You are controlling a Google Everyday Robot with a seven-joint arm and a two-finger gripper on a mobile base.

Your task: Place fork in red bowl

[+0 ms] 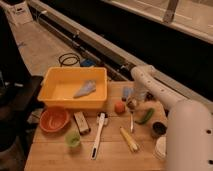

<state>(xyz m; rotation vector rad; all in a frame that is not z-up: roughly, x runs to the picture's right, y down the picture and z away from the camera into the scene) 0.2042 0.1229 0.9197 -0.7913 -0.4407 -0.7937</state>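
The fork [131, 121] is a slim silvery strip lying on the wooden table [55, 157], right of centre, pointing toward me. The red bowl [54, 119] sits at the table's left, in front of the yellow tub, and looks empty. My white arm comes in from the lower right, bends at the back and reaches down. My gripper [132, 102] hangs just behind the fork's far end, next to a small orange ball [119, 107]. The gripper partly hides what lies under it.
A yellow tub [60, 80] holding a bluish cloth [85, 89] stands at the back left. A white-handled brush [97, 135], a brown block [81, 122], a green cup [73, 139], a yellow corn-like stick [128, 139], a green vegetable [145, 116], a dark cup [158, 129] and a white cup [161, 147] lie around the fork.
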